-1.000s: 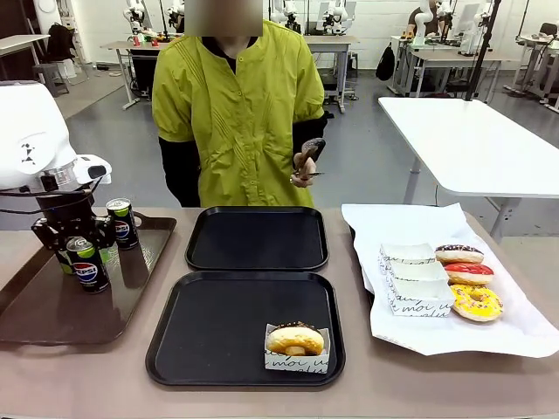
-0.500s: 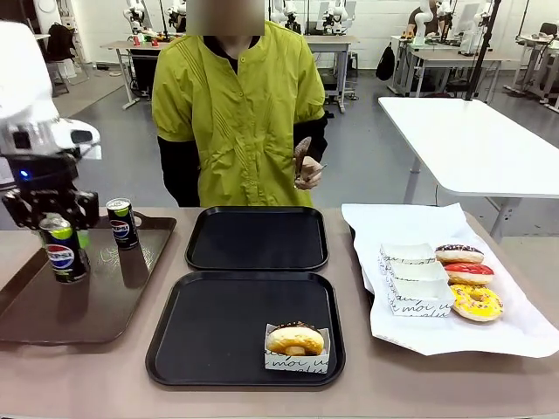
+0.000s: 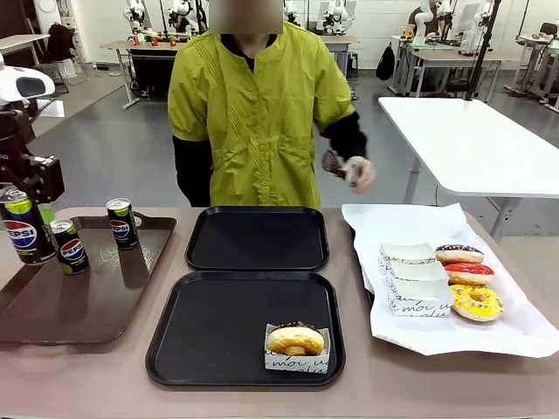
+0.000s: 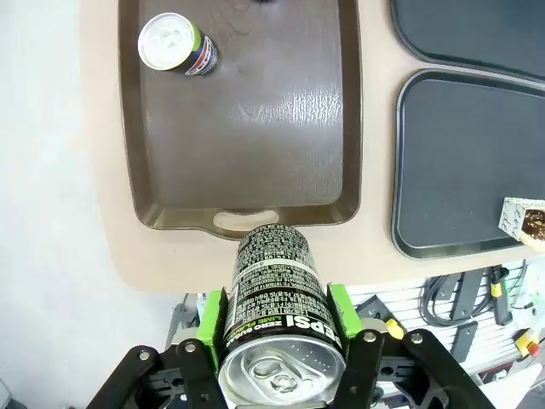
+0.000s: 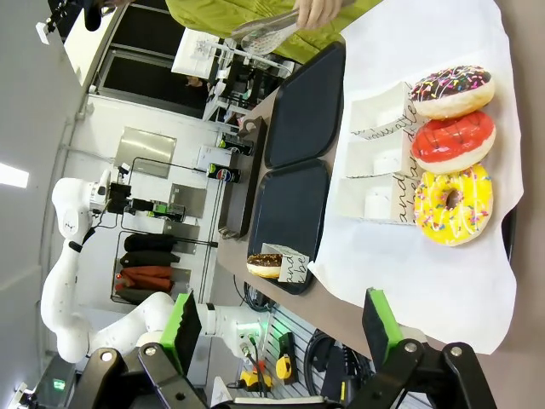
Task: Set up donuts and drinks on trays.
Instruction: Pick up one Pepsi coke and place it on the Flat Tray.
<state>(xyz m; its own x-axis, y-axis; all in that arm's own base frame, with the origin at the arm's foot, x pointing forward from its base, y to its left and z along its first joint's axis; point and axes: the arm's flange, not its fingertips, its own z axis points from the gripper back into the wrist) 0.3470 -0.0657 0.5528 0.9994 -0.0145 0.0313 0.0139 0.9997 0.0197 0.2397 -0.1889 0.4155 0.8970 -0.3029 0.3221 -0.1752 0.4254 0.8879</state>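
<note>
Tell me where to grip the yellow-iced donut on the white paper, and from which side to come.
Come from above: the yellow-iced donut lies flat, icing up. Pinch its ring wall, probably one finger in the hole and one outside the near rim. That side looks free, while the red donut crowds its far side and a white paper tray its left.

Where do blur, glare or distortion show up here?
Front view: the person's hand is motion-blurred. Left wrist view: light glares off the glossy dark brown tray; the slim black Pepsi can in the left gripper looms large. Right wrist view: scene rolled sideways.
</note>
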